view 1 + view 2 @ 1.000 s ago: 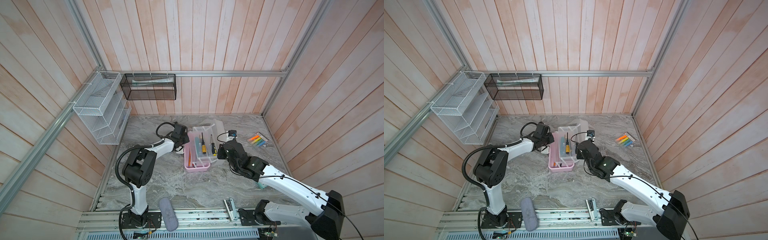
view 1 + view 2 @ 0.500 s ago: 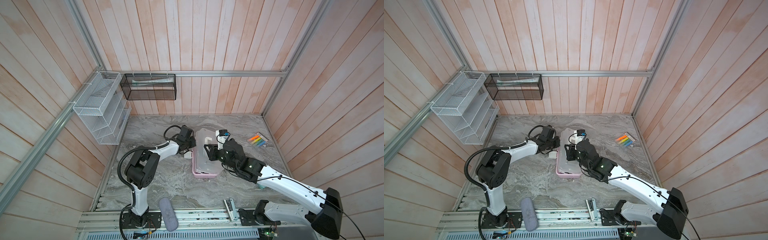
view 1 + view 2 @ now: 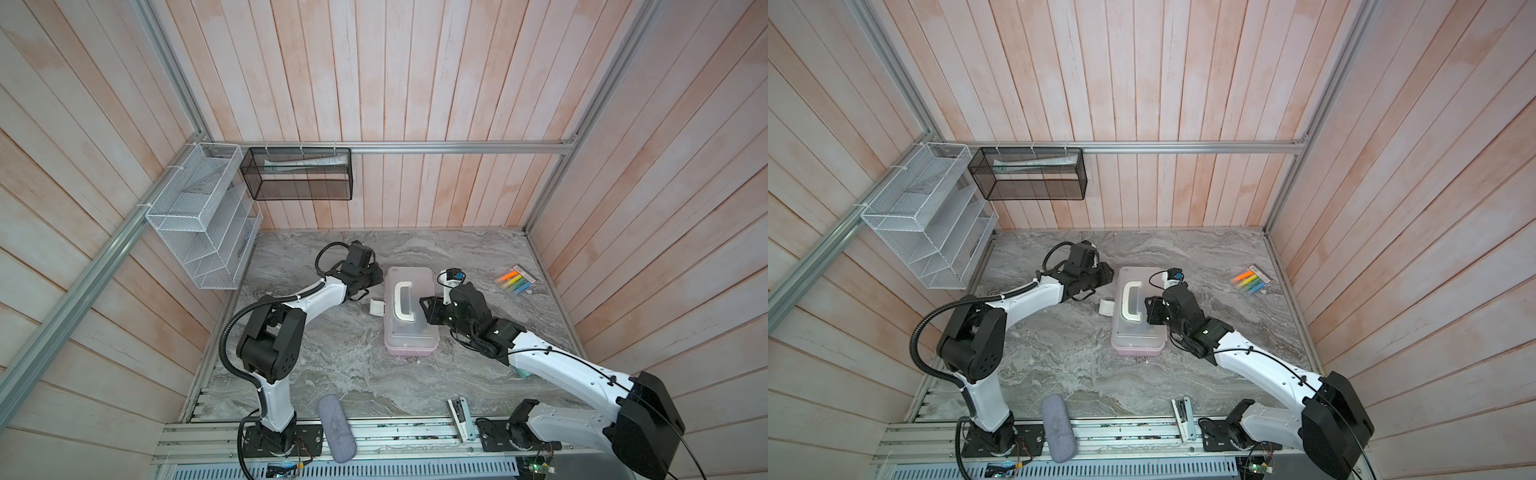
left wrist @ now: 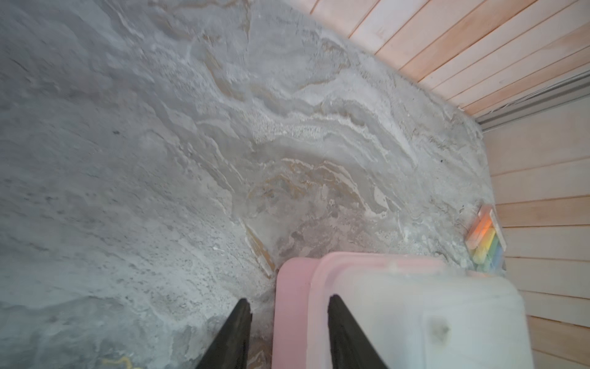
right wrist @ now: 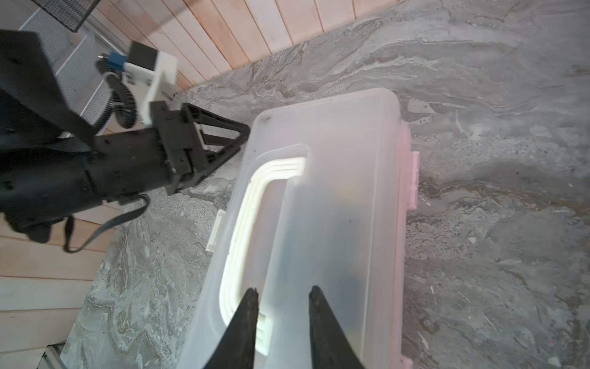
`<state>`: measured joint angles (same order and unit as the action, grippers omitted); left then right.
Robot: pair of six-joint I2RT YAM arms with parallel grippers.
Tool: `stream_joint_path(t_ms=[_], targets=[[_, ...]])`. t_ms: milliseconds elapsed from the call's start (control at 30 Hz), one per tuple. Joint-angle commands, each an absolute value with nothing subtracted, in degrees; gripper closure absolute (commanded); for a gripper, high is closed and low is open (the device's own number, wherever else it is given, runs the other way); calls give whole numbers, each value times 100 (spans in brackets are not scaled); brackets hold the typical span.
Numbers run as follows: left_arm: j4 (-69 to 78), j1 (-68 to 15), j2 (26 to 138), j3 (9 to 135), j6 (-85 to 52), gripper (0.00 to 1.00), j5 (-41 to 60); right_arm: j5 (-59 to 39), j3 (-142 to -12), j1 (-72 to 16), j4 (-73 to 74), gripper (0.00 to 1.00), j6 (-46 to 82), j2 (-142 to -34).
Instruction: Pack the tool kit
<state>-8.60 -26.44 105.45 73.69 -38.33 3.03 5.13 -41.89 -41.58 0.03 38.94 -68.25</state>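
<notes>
I see the rectangular pink plastic box near the centre of the grey marbled surface, its long side running from 12 to 6 o'clock. Its frosted translucent lid is down on it, and the white loop handle lies flat on the lid. A small white latch flap sticks out from the box's 9 o'clock side.

The left fingers are at the box's 11 o'clock corner. On my left wrist feed they stand apart, one over the lid and one beside the pink wall with bare surface between, so they grip nothing.

The right fingers reach in from 3 o'clock over the lid by the handle's near end. They are parted by a narrow gap with nothing between them; I can't tell whether they touch the lid.

The clear packet of neon highlighters lies well apart at 2 o'clock from the box. The grey oblong fabric pouch lies at 7 o'clock, across the surface's near edge.
</notes>
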Motion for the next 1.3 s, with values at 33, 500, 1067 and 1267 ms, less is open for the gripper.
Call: stream_joint_path(t_ms=[33, 500, 1067, 1267], targets=[[-782, -2451, 10039, 7054, -3442, 56, 374, 219, -3984, -3960, 229, 71, 3968, -6866], [-158, -2338, 8606, 5247, -3077, 48, 1525, -2243, -3727, -2672, 1062, 67, 3534, -7321], [-185, -2329, 9023, 4997, -3079, 53, 2237, -2479, -3961, -2557, 1097, 68, 3463, -7677], [-245, -2327, 9004, 4904, -3101, 53, 2169, -2461, -3981, -2560, 1075, 69, 3471, -7756]])
